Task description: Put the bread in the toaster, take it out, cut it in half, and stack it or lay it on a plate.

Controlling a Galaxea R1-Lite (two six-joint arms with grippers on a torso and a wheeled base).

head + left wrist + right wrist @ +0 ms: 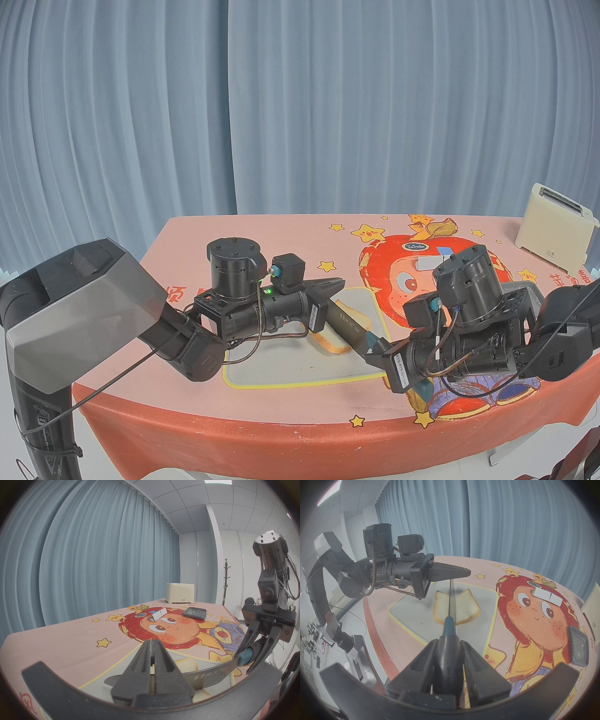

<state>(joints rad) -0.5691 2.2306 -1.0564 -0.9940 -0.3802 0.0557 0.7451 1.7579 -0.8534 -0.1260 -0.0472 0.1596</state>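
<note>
Clamps right tool (449,644) on knife (350,324) handle, blade on edge over middle of bread (464,608) on grey mat (412,614). Holds left tool (464,572) shut, empty, just above blade tip. Should press straight down, saw gently, steady far end against sliding. Pink cartoon-print tabletop (262,240); toaster (553,231) far right, dark tray (579,645) nearer; blue curtain (312,94) behind.

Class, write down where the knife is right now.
In the head view, the knife is mid-table, its handle in the right gripper, its blade across the bread on the grey mat.
</note>
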